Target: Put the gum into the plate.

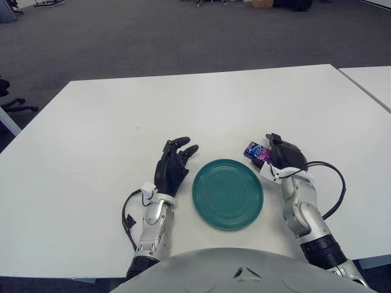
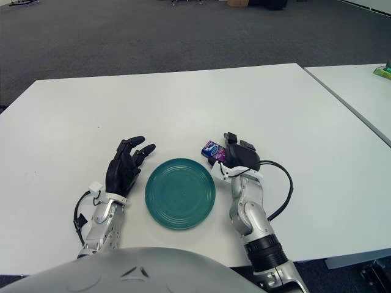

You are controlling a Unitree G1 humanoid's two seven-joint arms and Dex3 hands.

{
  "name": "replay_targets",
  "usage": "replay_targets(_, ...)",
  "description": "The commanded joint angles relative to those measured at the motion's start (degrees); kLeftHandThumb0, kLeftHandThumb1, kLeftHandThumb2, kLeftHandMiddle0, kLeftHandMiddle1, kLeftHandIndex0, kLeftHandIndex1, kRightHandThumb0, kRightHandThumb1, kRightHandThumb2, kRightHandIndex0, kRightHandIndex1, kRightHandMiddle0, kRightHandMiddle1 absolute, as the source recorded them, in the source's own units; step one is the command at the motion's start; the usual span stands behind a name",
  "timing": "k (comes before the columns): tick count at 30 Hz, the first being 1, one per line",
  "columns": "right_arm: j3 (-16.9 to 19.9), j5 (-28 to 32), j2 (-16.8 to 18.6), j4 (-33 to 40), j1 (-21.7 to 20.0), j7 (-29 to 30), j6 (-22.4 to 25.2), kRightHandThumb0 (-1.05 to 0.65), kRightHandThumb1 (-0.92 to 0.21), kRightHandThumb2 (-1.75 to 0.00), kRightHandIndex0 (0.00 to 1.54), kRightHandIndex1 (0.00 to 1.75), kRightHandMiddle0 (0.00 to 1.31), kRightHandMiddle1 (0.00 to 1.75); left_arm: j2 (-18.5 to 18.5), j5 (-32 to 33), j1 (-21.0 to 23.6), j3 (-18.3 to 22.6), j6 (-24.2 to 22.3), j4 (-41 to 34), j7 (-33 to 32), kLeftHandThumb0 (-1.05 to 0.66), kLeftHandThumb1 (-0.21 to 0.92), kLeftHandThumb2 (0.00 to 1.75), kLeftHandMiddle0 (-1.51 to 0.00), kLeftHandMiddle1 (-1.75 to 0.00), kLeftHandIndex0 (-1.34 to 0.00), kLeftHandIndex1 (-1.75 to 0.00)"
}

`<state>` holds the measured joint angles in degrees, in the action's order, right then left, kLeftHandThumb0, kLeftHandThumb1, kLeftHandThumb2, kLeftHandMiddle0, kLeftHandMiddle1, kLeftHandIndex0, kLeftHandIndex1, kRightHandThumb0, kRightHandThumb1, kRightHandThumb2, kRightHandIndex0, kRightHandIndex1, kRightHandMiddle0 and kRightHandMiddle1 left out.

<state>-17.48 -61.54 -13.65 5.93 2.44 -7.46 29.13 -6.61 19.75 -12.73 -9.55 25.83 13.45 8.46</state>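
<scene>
**Desk:** What was the room like when you looked?

**Operator:** I saw a white counter [image 1: 183, 104] standing on grey carpet [image 1: 153, 36], with a second white table [image 1: 369, 79] just off its far right corner. Nothing else sat close to the work.

**Desk:** And the right robot hand?

**Operator:** The right robot hand [image 1: 282, 157] was at the plate's upper right, knuckles up, fingers reaching to the gum [image 1: 256, 151]. It was up against the pack, but I could not tell whether the fingers had closed on it or merely touched it; the black hand hid that side of the pack. A black cable [image 1: 333, 183] looped out from its wrist to the right.

**Desk:** Where was the gum itself?

**Operator:** I saw it as a small blue and purple pack lying on the counter just beyond the upper right rim of the green plate [image 1: 228, 193], outside the plate. The plate held nothing.

**Desk:** The other hand?

**Operator:** The left robot hand [image 1: 173, 162] showed just left of the plate, fingers apart and loosely extended, gripping nothing. Its white forearm ran back towards me, with a short black cable [image 1: 126, 213] at the wrist.
</scene>
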Motion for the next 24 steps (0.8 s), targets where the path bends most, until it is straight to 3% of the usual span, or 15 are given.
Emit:
replay_targets(1,-0.8,-1.0,-0.8,0.9,-0.4,-1.5,1.1,-0.91,-0.92,-0.53,0.28,0.02,0.0,0.49,-5.8,0.6,-4.1,-1.1,-1.2,1.9,-0.3,-0.94,0.92,0.91,-0.45,-0.83,-0.18,-1.19)
replay_targets(12,-2.9,-4.6,-4.7,5.1,1.3,-9.6,2.8,-0.9,-0.92,-0.48,0.29,0.02,0.0,0.46,-6.7,0.8,-5.3,-2.6,-0.8,0.9,-0.8,-0.94,0.92,0.9,-0.45,-0.83,-0.18,-1.19)
replay_targets(24,-3.3,-7.6,-6.3,7.4,2.4,-13.2,4.0,-0.89,-0.92,-0.43,0.35,0.05,0.0,0.51,-7.5,1.1,-6.4,-4.5,-0.5,-0.5,-1.6,-0.93,0.92,0.88,-0.47,-0.84,-0.16,-1.19)
